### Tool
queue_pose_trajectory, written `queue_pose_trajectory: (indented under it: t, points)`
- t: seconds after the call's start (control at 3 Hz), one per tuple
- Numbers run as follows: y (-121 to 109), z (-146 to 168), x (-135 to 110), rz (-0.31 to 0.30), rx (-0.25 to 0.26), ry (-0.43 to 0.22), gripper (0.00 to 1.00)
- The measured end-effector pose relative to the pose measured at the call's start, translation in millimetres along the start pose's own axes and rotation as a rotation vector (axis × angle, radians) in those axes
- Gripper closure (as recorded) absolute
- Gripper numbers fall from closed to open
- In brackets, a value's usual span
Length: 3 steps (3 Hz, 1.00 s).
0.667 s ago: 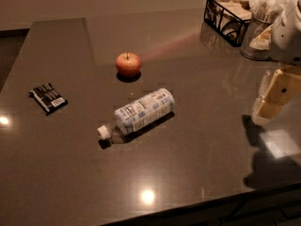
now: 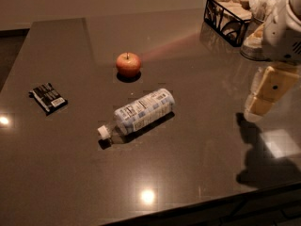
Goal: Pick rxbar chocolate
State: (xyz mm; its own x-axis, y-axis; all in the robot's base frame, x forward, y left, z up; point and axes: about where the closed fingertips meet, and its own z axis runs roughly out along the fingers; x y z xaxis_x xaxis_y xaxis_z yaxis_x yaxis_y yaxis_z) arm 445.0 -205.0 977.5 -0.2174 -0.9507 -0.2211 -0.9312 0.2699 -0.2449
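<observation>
The rxbar chocolate (image 2: 48, 97) is a small flat black bar with white lettering, lying at the left side of the dark table (image 2: 197, 149). My gripper (image 2: 264, 98) hangs at the far right, above the table's right edge, far from the bar. Its pale fingers (image 2: 259, 105) point down and to the left, and it holds nothing that I can see.
A clear plastic bottle (image 2: 138, 113) with a pale label lies on its side in the middle, white cap toward the front left. A red apple (image 2: 128, 64) stands behind it. A black wire basket (image 2: 229, 13) with items stands at the back right, next to a tall mesh cup.
My gripper has shifted slightly at the right side. The bar, bottle and apple have not moved.
</observation>
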Motion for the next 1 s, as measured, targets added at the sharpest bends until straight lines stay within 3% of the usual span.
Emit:
queue_pose_trajectory:
  t: [0.67, 1.0]
  points:
    - [1, 30, -42, 0.031, -0.07, -0.05, 0.0]
    - [8, 50, -72, 0.05, -0.079, -0.061, 0.0]
